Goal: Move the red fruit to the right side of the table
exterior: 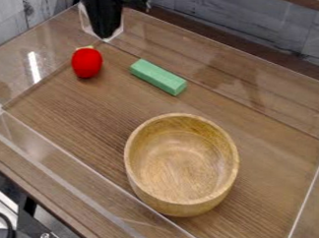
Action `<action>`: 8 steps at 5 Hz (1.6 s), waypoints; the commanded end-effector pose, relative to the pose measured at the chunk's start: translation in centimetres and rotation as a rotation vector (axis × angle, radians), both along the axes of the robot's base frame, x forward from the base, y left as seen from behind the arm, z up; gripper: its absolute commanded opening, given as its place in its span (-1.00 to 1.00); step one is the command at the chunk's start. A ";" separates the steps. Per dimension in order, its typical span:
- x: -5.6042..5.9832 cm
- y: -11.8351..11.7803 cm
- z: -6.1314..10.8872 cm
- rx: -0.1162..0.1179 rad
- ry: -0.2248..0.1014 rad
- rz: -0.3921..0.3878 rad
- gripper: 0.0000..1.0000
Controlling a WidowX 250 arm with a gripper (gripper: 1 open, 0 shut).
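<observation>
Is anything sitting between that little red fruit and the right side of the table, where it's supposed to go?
Yes. The green block lies just right of the red fruit, and the wooden bowl sits further right and nearer the camera. The table behind the bowl looks bare, leaving a path there.
</observation>
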State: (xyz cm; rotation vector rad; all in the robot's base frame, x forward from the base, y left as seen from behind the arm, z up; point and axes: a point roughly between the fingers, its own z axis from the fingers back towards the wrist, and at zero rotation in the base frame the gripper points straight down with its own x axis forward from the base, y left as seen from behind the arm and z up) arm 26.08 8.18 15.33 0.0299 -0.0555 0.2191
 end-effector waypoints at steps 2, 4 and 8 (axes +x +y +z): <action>-1.6 -4.5 2.9 0.002 -0.039 -0.157 -1.00; -4.7 -8.1 4.8 -0.013 -0.021 -0.359 -1.00; -6.8 -16.5 1.9 -0.062 0.039 -0.440 -1.00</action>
